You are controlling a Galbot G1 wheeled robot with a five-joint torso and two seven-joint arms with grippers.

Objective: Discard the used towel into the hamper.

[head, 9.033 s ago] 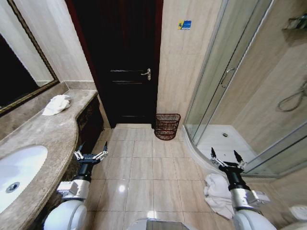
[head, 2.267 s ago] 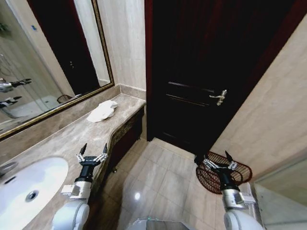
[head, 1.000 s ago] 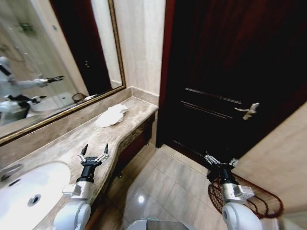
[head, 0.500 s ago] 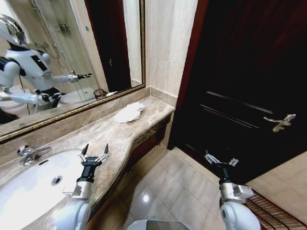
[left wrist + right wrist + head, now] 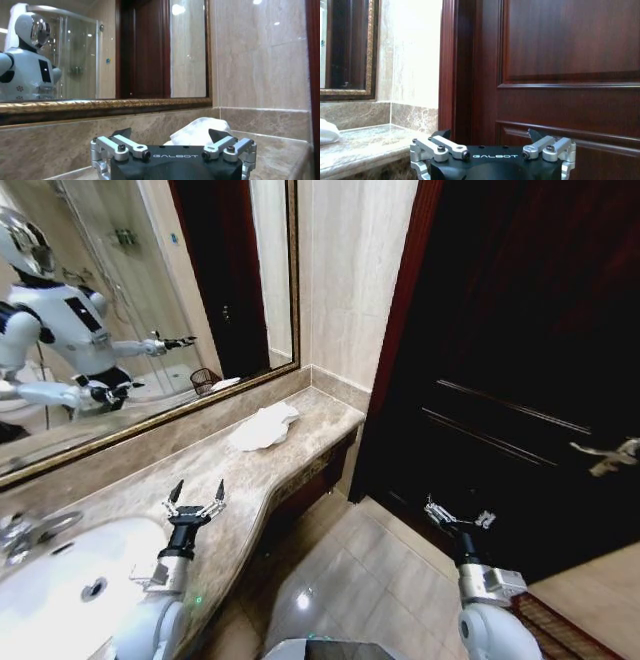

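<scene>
towel (image 5: 263,427) crumpled on counter (image 5: 215,470); left hand (image 5: 194,502) and right hand (image 5: 458,518) spread, empty

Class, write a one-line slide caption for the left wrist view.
Open left gripper faces a crumpled white towel on the marble counter below the mirror.

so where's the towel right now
In the head view the towel lies crumpled on the far end of the marble counter, under the mirror, ahead of the open left gripper.
</scene>
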